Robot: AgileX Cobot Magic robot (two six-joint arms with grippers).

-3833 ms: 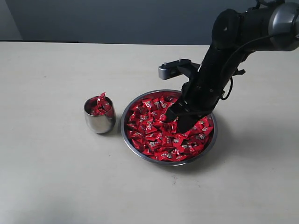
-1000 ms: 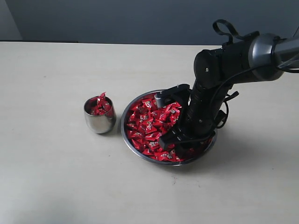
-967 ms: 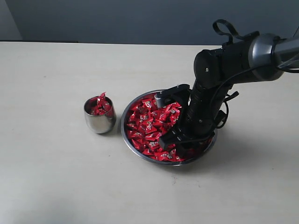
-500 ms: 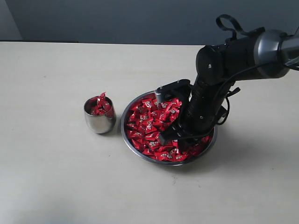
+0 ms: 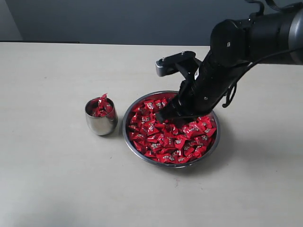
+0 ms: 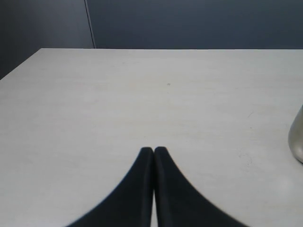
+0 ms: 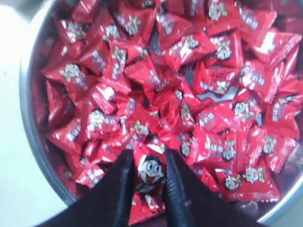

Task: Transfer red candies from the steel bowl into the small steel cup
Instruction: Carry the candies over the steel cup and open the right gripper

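Note:
The steel bowl (image 5: 142,156) sits mid-table, heaped with red candies (image 5: 158,138). To its left stands the small steel cup (image 5: 101,123), holding several red candies (image 5: 101,108) up to its brim. My right gripper (image 5: 164,116) hangs just above the pile, shut on one red candy (image 7: 149,176) pinched between its black fingers (image 7: 124,179); the bowl's rim (image 7: 32,128) and the heap lie below it. My left gripper (image 6: 154,150) is shut with nothing in it, over bare table, and a sliver of the cup (image 6: 298,142) shows at the edge of its view.
The pale tabletop (image 5: 57,179) spreads wide around the bowl and cup. A dark wall (image 5: 118,19) runs behind the table's far edge. The right arm (image 5: 246,42) reaches in from the upper right, over the bowl's far side.
The right gripper closed among the candies at the bowl's near side, then rose and shifted toward the bowl's far side with one candy in its grip. The left gripper stayed put.

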